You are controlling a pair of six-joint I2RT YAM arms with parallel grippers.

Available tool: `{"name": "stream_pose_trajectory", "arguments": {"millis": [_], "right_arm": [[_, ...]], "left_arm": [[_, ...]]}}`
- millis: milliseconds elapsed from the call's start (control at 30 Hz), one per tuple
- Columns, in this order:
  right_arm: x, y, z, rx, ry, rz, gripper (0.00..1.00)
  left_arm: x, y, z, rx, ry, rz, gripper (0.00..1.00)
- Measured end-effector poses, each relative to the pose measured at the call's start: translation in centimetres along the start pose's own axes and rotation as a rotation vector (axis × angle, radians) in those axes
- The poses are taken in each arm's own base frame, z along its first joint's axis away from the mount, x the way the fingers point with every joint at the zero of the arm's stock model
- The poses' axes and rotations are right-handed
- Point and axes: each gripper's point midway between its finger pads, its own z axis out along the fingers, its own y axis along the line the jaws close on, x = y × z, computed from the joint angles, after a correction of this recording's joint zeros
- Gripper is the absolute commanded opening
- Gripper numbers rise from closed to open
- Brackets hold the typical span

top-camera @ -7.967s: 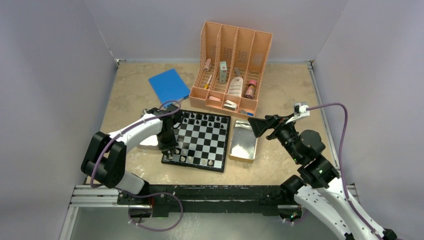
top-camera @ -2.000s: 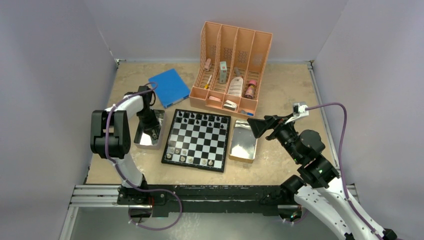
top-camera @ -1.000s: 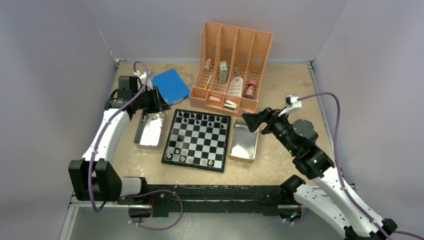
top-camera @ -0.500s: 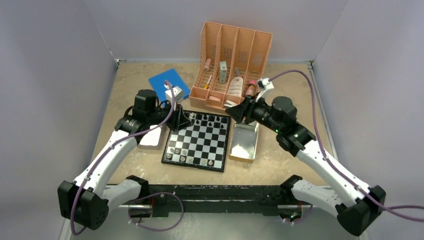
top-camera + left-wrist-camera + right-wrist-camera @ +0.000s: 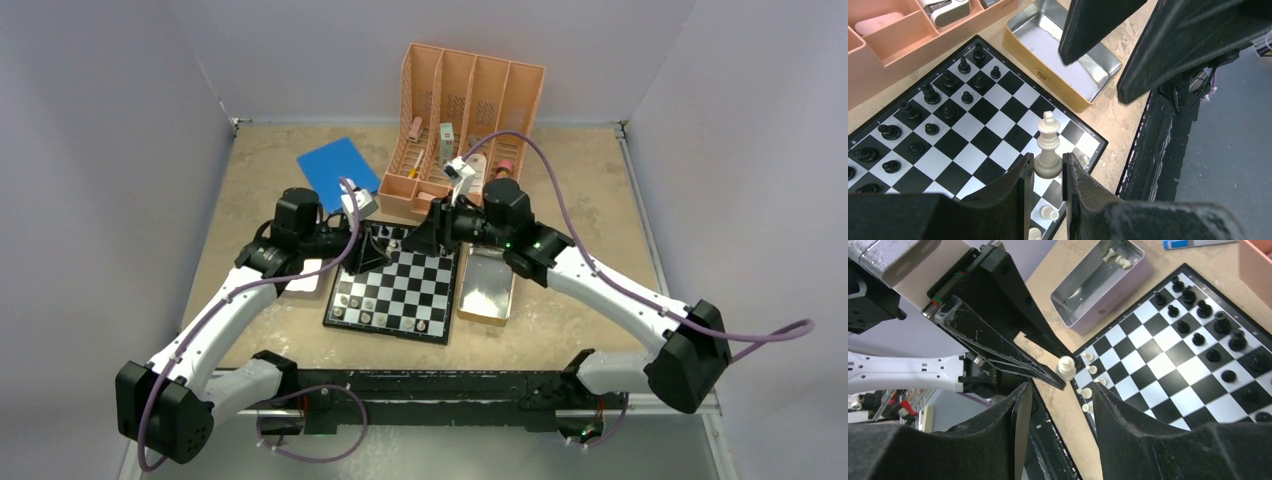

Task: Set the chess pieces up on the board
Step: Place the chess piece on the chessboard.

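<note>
White king (image 5: 1048, 145) in sight from above between left hand (image 5: 376, 250) and right hand (image 5: 418, 240), board's (image 5: 400, 295) far-left corner lost.

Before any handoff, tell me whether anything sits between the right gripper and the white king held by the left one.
Nothing visible does. The right gripper is open and faces the white king pinched in the left gripper, with only air between them.

Left gripper (image 5: 1047, 172) clamping white king (image 5: 1048, 142) and parted right gripper (image 5: 1058, 390) nose to nose above board's (image 5: 405, 295) far rows; black pieces (image 5: 930, 95) beneath; middle squares free; trays (image 5: 487, 292) flanking, organizer (image 5: 465, 100) behind
</note>
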Motion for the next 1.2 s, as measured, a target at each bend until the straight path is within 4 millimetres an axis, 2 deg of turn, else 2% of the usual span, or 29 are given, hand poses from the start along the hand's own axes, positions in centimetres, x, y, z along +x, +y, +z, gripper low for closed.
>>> {"name": "stream_pose_trajectory", "arguments": {"millis": [167, 367, 533, 667, 833, 1000, 1133, 1167, 1200], "right_arm": [[0.3, 0.9, 1.7, -0.030, 0.023, -0.011, 0.51], [0.8, 0.9, 2.8, -0.031, 0.048, -0.009, 0.50], [1.3, 0.9, 3.6, -0.032, 0.067, -0.008, 0.46], [1.7, 0.8, 3.9, -0.028, 0.079, -0.007, 0.39], [1.8, 0.7, 4.0, -0.023, 0.080, -0.008, 0.22], [1.7, 0.5, 4.0, -0.009, 0.072, -0.010, 0.16], [1.5, 0.0, 3.9, 0.026, 0.048, -0.015, 0.16], [1.5, -0.2, 3.8, 0.038, 0.043, -0.016, 0.16], [1.5, -0.4, 3.4, 0.060, 0.028, -0.018, 0.16]], "left_arm": [[0.0, -0.4, 0.1, 0.020, 0.000, 0.019, 0.05], [0.0, -0.7, 0.2, 0.037, 0.001, 0.028, 0.05], [0.0, -0.9, 0.2, 0.050, 0.000, 0.030, 0.05], [-0.1, -1.1, 0.1, 0.057, -0.005, 0.034, 0.05], [0.1, -1.3, 0.2, 0.063, -0.008, 0.040, 0.05], [0.1, -1.1, 0.2, 0.048, -0.006, 0.039, 0.22], [0.2, -0.6, 0.3, 0.026, -0.002, 0.033, 0.28], [0.2, -0.5, 0.3, 0.020, -0.001, 0.032, 0.38], [0.3, -0.4, 0.3, 0.009, 0.003, 0.027, 0.43]]}}
